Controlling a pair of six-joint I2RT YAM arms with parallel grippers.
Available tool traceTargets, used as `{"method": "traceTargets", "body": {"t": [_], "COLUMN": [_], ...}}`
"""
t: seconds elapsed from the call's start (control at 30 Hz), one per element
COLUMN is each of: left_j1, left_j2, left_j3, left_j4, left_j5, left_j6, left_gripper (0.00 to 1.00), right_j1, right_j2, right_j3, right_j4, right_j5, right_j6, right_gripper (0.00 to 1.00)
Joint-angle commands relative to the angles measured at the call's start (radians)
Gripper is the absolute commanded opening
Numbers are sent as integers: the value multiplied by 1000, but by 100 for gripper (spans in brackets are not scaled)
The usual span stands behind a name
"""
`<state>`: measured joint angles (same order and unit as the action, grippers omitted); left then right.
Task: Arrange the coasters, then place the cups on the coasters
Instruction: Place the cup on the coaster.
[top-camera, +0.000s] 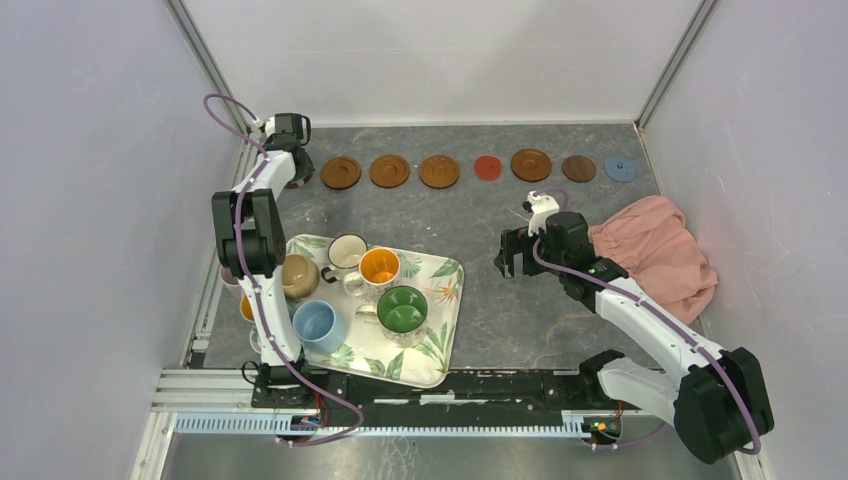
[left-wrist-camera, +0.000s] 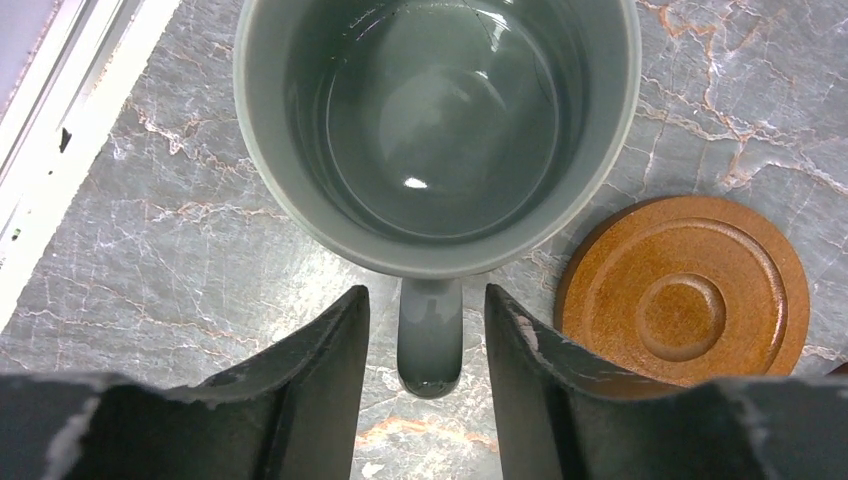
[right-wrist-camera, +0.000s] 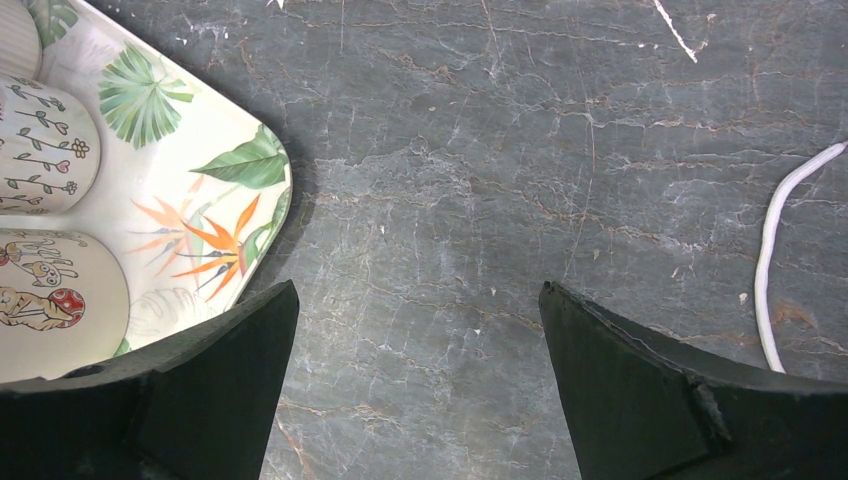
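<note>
- A glossy leaf-print tray (top-camera: 441, 300), rectangular with rounded corners, lies near left. It carries five ceramic mugs: light blue mug (top-camera: 318, 325), green-inside mug (top-camera: 402, 310), orange-inside mug (top-camera: 380, 267), tan mug (top-camera: 298, 275) and cream mug (top-camera: 347, 252).
- The right gripper (right-wrist-camera: 417, 290) hangs over the veined grey table (top-camera: 500, 300) just right of the tray, jaws spread wide and empty. Only its wrist view shows the flower print on one mug's wall.
- A rumpled pink cloth (top-camera: 655, 250) lies to the right.
- Eight round coasters (top-camera: 439, 171) line the far edge: five ringed wood, one red, one dark brown, one grey-blue.
- At far left, the grey-green mug (left-wrist-camera: 435, 120) stands upright beside a wooden coaster (left-wrist-camera: 685, 290). The arm hides the mug from overhead. The left gripper (left-wrist-camera: 425, 300) flanks the handle with a gap on each side, not clamping.
</note>
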<state>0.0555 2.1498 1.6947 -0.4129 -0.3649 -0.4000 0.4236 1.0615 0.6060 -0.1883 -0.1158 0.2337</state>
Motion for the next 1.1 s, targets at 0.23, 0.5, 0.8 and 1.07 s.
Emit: {"method": "traceTargets", "body": {"t": [0.23, 0.5, 0.8, 1.07], "left_j1": [-13, -102, -216, -283], "left_j2": [-152, -307, -544, -837], "left_j3": [-31, -162, -400, -660], "left_j4": [12, 8, 10, -18], "left_j5": [-20, -7, 44, 114], "left_j6": [31, 22, -1, -48], "left_gripper": [80, 100, 100, 100], "right_j1": [8, 10, 18, 35], "right_j2": [-24, -29, -34, -35], "right_j3": [18, 20, 18, 15], "right_j4": [31, 29, 25, 25], "right_j5": [-2, -4, -5, 7], "right_j6": [-12, -13, -13, -18], "right_gripper": [98, 98, 98, 98]}}
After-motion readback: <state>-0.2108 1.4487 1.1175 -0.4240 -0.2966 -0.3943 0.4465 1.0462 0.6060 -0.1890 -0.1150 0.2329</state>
